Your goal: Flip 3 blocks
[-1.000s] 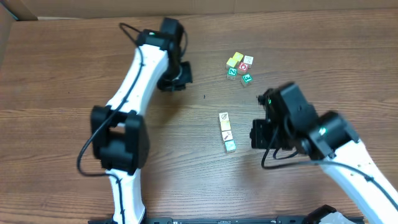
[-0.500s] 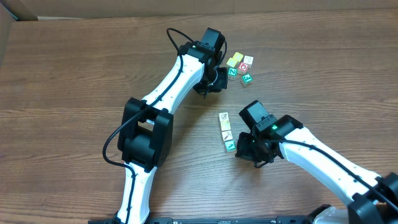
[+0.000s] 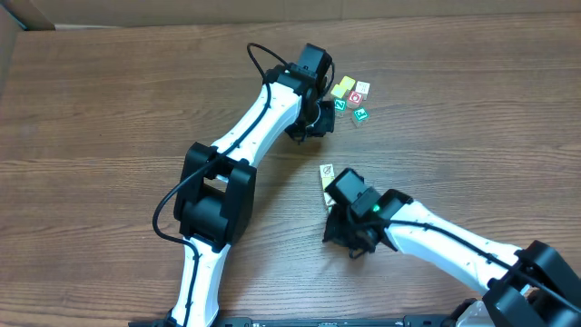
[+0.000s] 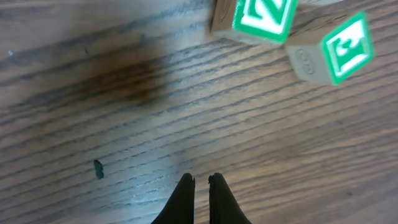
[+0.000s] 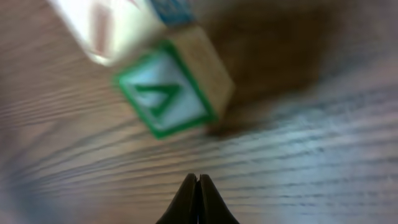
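A row of small blocks lies mid-table. Its top one, a white block (image 3: 327,171) with a brownish drawing, and a sliver of a yellow-tan block (image 3: 329,184) show in the overhead view; the rest of the row is hidden under my right arm. My right gripper (image 3: 337,211) is shut and empty at the row's lower end. In the right wrist view its tips (image 5: 198,178) sit just short of a green-framed letter block (image 5: 168,93), which is tilted, with a blurred white block (image 5: 102,28) behind it. My left gripper (image 3: 319,118) (image 4: 200,179) is shut and empty beside the far cluster.
The far cluster holds a green Z cube (image 4: 261,15) (image 3: 339,105), another green-letter cube (image 4: 339,50) (image 3: 360,114), a red-marked cube (image 3: 355,97), a yellow cube (image 3: 342,88) and a white cube (image 3: 362,88). Cardboard (image 3: 18,23) borders the table's far left.
My right arm has slid left onto the row of blocks and now covers its lower part. My left arm swung right to the far cluster a second ago and has barely moved since.
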You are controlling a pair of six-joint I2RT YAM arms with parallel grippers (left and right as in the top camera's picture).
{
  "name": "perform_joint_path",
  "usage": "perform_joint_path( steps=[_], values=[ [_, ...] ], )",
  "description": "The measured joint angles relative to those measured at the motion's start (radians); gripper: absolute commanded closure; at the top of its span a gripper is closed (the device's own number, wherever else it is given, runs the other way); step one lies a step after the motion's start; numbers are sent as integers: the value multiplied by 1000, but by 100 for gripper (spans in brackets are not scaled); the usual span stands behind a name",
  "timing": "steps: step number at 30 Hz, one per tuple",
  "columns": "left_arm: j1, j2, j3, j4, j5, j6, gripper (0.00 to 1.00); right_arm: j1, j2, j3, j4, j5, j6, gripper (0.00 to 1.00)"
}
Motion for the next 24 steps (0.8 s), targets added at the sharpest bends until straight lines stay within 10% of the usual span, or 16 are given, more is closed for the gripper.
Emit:
perform_joint_path(
  steps=[24],
  values=[
    [-43,64,-34,35,-24,-12,96,25,0,-58,137,204,198,96]
  ],
)
